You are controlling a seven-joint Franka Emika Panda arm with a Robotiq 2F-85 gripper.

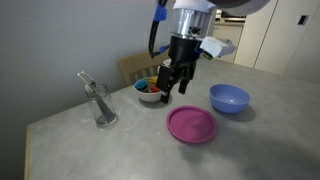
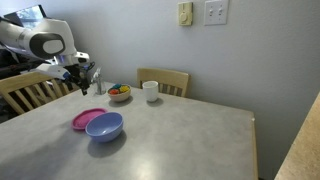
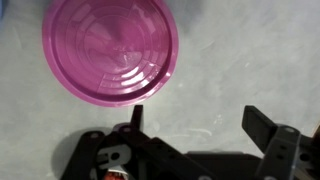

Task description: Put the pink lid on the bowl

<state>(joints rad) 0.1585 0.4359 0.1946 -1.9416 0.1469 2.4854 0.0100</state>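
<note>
nothing of the covering done yet, going by how things lie. shows the pink lid (image 1: 191, 125) flat on the surface (image 1: 110, 150), well in from the edge where a wooden chair (image 2: 165, 78) stands, just beside the bowl (image 1: 229, 98) and not on it. puts the two close together in both exterior views, with the pink lid (image 2: 86, 120) partly hidden behind the bowl (image 2: 105, 126) in an exterior view, so cannot say whether touching. leaves the bowl upright, open and, as far as visible, empty.

has the hand (image 1: 175, 92) hanging above the surface, between the pink lid and a small white bowl (image 1: 148, 90) of colourful bits nearer the chair-side edge. in the wrist view sets the dark fingers (image 3: 262, 128) wide apart, with only bare surface between them and no hold on anything, the pink lid (image 3: 112, 50) just ahead of the fingertips.

counts as approach at most. left to do: lowering onto the pink lid, closing on its rim, lifting, carrying across, setting it level on the bowl. calls for a careful grip, probably awkward on so flat a disc. notes a mug (image 2: 151, 91) by the chair-side edge and a glass with a utensil (image 1: 100, 105) toward a corner, both well apart from the work.
</note>
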